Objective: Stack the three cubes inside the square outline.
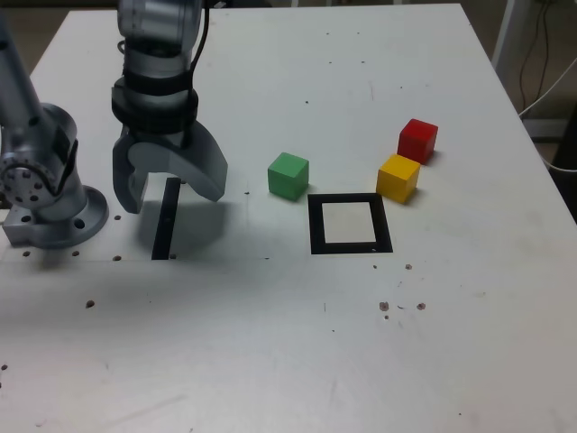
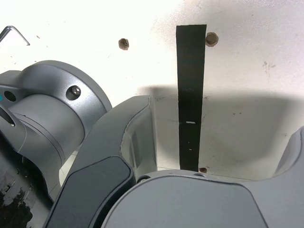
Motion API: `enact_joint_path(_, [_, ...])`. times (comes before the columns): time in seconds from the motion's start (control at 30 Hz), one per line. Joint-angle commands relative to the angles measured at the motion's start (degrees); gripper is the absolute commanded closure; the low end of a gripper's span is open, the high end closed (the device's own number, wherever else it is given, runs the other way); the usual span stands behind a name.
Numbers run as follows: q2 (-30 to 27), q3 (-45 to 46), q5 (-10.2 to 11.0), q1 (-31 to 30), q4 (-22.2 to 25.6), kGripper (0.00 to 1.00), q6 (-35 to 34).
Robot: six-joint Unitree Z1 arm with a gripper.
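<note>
The gripper hangs with its jaws spread wide and nothing between them, and in the exterior view the green cube lies nearest to its right, the square outline farther right with bare white inside, and the yellow cube and red cube beyond.

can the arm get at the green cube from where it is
Probably yes: the arm's jaws stand open over the black strip, and in the exterior view nothing lies between them and the green cube.
</note>
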Motion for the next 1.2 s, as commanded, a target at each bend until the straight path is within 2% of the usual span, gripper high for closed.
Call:
enact_joint_path(0.0, [-0.4, -0.1, 0.0, 0.0, 0.2, 0.01, 0.1])
enact_joint_path(0.87, [0.2, -1.1, 0.2, 0.0, 1.1, 0.01, 0.1])
enact_joint_path(1.17, [2.6, -8.9, 0.9, -0.2, 6.3, 0.01, 0.1])
